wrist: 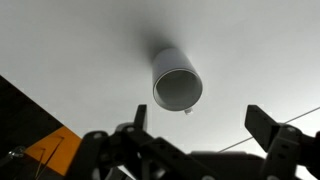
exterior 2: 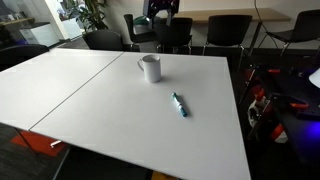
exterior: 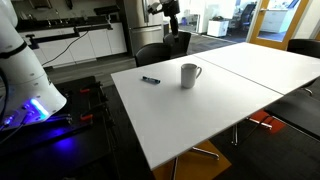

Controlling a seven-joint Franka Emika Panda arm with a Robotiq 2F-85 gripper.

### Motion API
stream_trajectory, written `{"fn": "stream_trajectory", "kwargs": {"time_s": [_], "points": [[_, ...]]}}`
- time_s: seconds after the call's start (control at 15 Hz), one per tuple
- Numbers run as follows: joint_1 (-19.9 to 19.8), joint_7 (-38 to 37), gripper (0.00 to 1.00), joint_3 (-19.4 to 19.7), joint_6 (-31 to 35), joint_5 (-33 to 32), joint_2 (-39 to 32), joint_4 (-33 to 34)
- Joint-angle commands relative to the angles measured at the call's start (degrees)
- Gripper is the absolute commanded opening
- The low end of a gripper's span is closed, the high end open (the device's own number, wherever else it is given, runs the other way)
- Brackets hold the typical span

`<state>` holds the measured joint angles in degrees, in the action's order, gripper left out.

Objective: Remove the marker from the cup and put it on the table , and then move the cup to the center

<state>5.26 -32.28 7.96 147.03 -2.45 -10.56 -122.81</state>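
Broadly, the white worktop [exterior: 205, 115] fills most of both exterior views, smooth and bare, with a thin seam running across it where two slabs meet. Dark chairs [exterior 2: 190, 32] stand along its far edge in an exterior view.

The hand [wrist: 199, 112] enters from the bottom of the wrist view. Its two dark fingers [wrist: 140, 112] are spread wide apart and hold nothing, and it hangs above the worktop, looking down on the cup.

The cup [exterior: 190, 74] stands upright on the worktop just above the middle of the frame in an exterior view. It is a light grey-white cylinder with a side handle. In the wrist view the cup [wrist: 177, 82] sits upper centre with its round mouth towards the camera and a shadowed grey inside.

The marker [exterior 2: 179, 104] lies flat on the worktop, a short dark blue stick, near the cup [exterior 2: 150, 67] but not touching it, lower right of it in that frame. From the opposite side the marker [exterior: 150, 79] shows left of the cup.
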Motion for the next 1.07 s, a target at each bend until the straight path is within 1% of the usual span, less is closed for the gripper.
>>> {"fn": "stream_trajectory", "kwargs": {"time_s": [0.0, 0.13, 0.2, 0.33, 0.6, 0.67, 1.0], "points": [[0.0, 0.4, 1.00, -2.8, -0.8, -0.7, 6.5, -5.1], [-0.1, 1.4, 1.00, -4.8, -2.1, -0.1, 8.6, -6.5], [-0.3, 2.9, 1.00, -5.9, -3.5, 1.5, 9.4, -7.0], [-0.3, 4.0, 1.00, -7.5, -7.0, 2.0, 10.7, -7.4], [-0.5, 5.2, 1.00, -9.5, -11.7, 1.7, 12.3, -7.8], [-0.8, 3.2, 1.00, -9.5, -9.8, 0.9, 9.8, -6.1], [-0.8, 3.9, 1.00, -9.8, -10.5, 0.9, 10.4, -6.7]]}}
